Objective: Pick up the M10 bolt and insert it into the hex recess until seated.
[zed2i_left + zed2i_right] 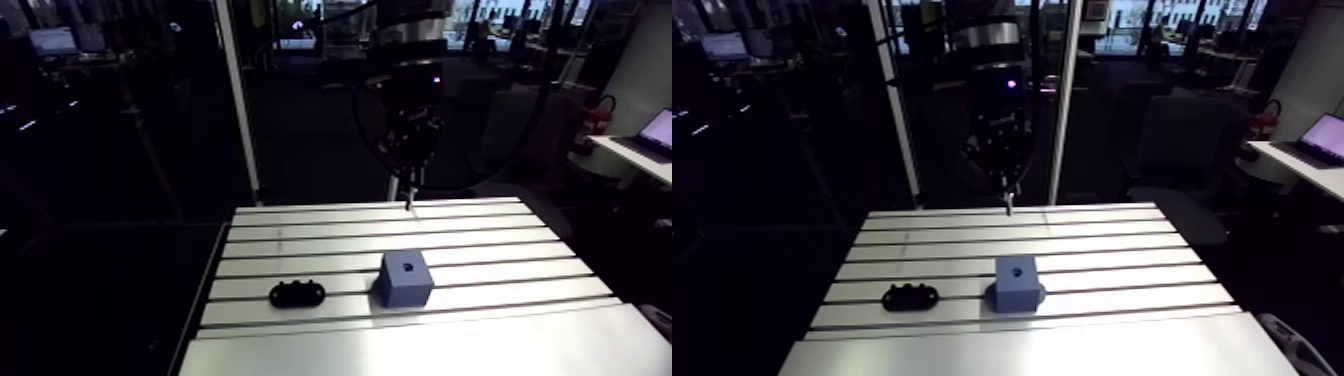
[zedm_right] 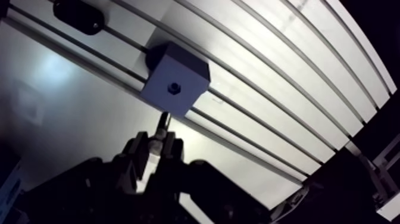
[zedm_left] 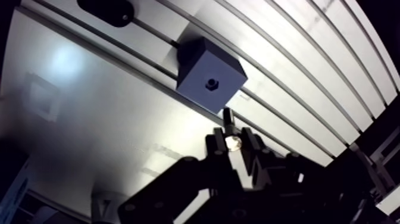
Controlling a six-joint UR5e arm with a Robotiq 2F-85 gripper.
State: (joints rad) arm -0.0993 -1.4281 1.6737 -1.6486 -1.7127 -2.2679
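Above one slotted table (image 1: pixel 480 340), the gripper (image 3: pixel 231 140) clamps a single bolt (image 3: pixel 228 119) clear of one grey block (image 3: pixel 211 74) with one hex recess (image 3: pixel 210 83); one black part (image 1: pixel 297 293) lies beside that block.

The tabletop (image 1: pixel 480 240) is bare aluminium, smooth, with a satin sheen that throws back the light. The blue-grey block (image 1: pixel 404 278) looks matt, like plastic. The black piece (image 1: pixel 297 294) to its left is equally dull. The bolt (image 3: pixel 230 130) glints as bright metal in the matt black end effector (image 3: pixel 233 143).

Black holder (image 3: pixel 107 11) partly off-frame.
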